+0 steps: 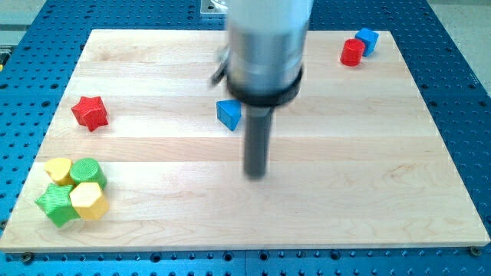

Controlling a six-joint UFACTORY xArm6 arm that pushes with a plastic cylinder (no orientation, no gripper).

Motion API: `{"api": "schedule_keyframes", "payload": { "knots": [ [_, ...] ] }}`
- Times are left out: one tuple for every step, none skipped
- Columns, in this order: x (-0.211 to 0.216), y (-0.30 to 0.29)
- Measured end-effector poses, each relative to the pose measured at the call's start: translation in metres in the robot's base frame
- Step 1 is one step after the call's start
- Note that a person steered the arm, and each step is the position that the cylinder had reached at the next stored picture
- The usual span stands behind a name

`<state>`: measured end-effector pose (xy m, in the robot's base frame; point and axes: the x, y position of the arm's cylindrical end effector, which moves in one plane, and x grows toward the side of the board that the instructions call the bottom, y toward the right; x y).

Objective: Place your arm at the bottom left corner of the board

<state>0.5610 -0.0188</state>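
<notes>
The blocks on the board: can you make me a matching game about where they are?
Things:
1. red star
2. red cylinder
3. my tip
4. yellow and green cluster

Places:
A. view's top right, touching a blue block
B. view's bottom left corner
C. view's left edge, alone
D. board's middle, below the blue triangular block

Pairs: 1-C, 2-A, 3-D, 4-B

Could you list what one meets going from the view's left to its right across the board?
Green star → red star → blue block → my tip → red cylinder → blue cube. The two yellow blocks and the other green one overlap the green star in this order, so I leave them out.
</notes>
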Motion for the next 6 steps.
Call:
{"api": "schedule_keyframes", "payload": {
  "knots": [
    [0.057,-0.085],
    [0.057,-0.132],
    [0.046,-0.192],
    [0.056,-0.236],
    [0.025,-0.244],
    [-0.011,-0.202]
  ]
}}
